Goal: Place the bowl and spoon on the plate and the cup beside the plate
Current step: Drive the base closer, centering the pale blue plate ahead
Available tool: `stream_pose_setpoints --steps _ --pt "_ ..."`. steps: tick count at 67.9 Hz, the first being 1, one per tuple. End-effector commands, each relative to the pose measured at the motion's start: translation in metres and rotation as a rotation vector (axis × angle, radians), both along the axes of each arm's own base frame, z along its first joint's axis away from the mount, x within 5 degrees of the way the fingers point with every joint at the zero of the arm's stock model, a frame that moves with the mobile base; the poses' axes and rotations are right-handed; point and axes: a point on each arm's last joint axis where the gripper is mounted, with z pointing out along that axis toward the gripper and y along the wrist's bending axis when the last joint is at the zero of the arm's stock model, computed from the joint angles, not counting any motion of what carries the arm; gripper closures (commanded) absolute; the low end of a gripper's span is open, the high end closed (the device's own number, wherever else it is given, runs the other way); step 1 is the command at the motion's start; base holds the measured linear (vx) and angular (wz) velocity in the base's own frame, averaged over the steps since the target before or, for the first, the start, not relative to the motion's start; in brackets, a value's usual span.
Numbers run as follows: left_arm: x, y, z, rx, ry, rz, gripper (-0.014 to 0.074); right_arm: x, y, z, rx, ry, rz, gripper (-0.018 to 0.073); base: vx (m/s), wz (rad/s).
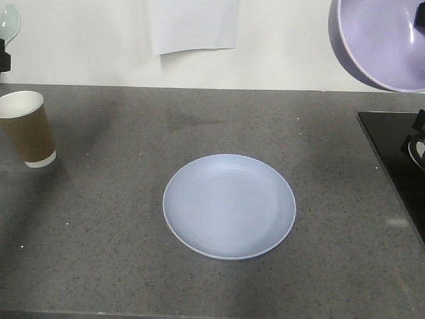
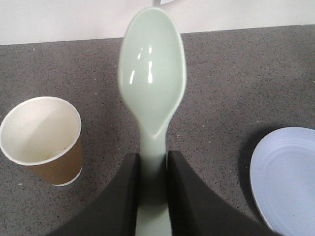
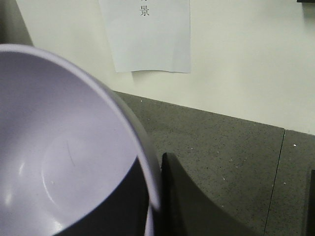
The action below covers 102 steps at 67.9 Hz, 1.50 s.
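With the right claw (image 3: 153,196) pinching the bowl (image 3: 59,147) by its rim and the left claw (image 2: 152,179) pinching the spoon (image 2: 152,73), the bowl looked best lowered level onto the plate (image 1: 229,206) centre first.

Readable on a white paper sheet (image 3: 150,34) hung on the wall (image 3: 236,59) behind the countertop's (image 3: 216,157) far edge: one dark printed character, 景, cropped near the top. No other legible text.
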Motion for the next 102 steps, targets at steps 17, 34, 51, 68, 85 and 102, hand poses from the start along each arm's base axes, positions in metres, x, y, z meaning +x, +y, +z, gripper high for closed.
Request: stream_pose_setpoints --steps 17,34,51,68,85,102 --pt "-0.0068 -0.0011 0.0197 -0.027 -0.104 0.017 0.0603 -0.0070 0.0007 0.0188 0.032 -0.097 -0.024 0.0562 0.03 -0.01" --pt "-0.0068 -0.0011 0.0197 -0.027 -0.104 0.017 0.0603 -0.0070 0.0007 0.0188 0.032 -0.097 -0.024 0.0562 0.03 -0.01" --pt "-0.0068 -0.0011 0.0197 -0.027 -0.104 0.017 0.0603 -0.0070 0.0007 0.0188 0.032 -0.097 -0.024 0.0562 0.03 -0.01" --pt "-0.0068 -0.0011 0.0197 -0.027 -0.104 0.017 0.0603 -0.0070 0.0007 0.0188 0.032 -0.097 -0.024 0.0562 0.02 -0.01" --pt "-0.0068 -0.0011 0.0197 -0.027 -0.104 0.017 0.0603 -0.0070 0.0007 0.0188 0.032 -0.097 -0.024 0.0562 0.02 -0.01" --pt "-0.0068 -0.0011 0.0197 -0.027 -0.104 0.017 0.0603 -0.0070 0.0007 0.0188 0.032 -0.097 -0.024 0.0562 0.02 0.00"
